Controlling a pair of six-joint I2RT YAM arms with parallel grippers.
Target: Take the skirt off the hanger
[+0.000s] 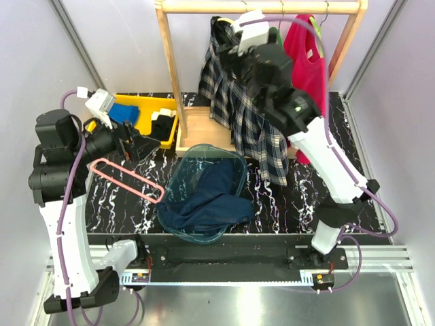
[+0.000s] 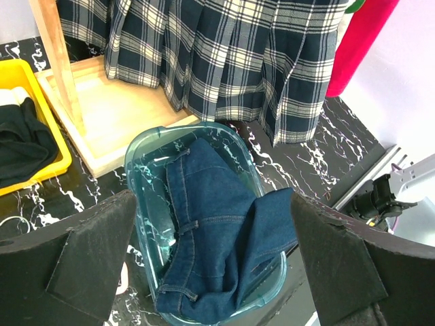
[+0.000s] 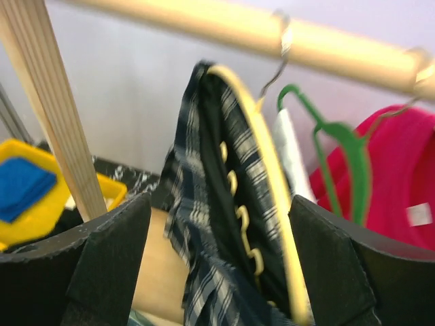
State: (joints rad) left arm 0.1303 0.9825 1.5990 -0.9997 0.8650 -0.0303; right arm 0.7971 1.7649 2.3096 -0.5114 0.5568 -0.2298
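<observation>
At the left, the left gripper hangs above the desk with its fingers spread wide and nothing between them. A yellow tray stands behind it, and a pink hanger lies flat on the desk just beside it. In the middle, a teal basket holds a dark denim garment. Further right, the plaid skirt hangs on a yellow hanger from the wooden rail — not yet taken off. The right gripper is raised near the rail, also spread open, with the skirt's waist seen between its fingers — whether it touches, I cannot tell. A green hanger and a pink garment hang at the far right.
</observation>
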